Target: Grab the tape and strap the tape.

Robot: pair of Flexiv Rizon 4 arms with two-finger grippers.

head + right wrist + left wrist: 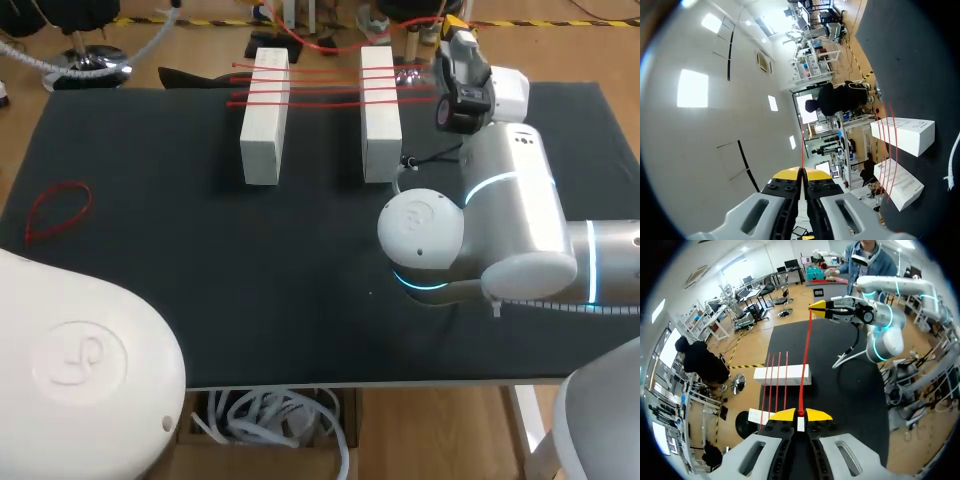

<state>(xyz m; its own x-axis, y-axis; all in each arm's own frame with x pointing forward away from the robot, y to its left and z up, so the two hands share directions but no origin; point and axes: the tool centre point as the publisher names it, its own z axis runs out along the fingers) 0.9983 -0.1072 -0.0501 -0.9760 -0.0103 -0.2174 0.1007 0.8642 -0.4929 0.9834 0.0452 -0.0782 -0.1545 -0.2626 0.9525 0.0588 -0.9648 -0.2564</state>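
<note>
White blocks (263, 115), two: side by side on the black counter (250, 280).
Strapped tapes (320, 85), red, four: running across both blocks.
Held tape (805, 360), red, one: hanging in a slack curve, just beside the four strapped ones. One end is pinched in my left claw (800, 414), the other in my right claw (801, 172), and both claws are clenched on it.
Tape loop (58, 210), red, one: lying loose on the counter, well apart from the blocks, toward my left arm's side.

4 thin red tape strands (320, 85) lie stretched side by side across 2 white rectangular blocks (265, 115). A 5th red strand (805, 360) sags above them, pinched between the left gripper (800, 414) and the right gripper (817, 306). A loose red loop (58, 210) lies flat, well apart, off to their left.
</note>
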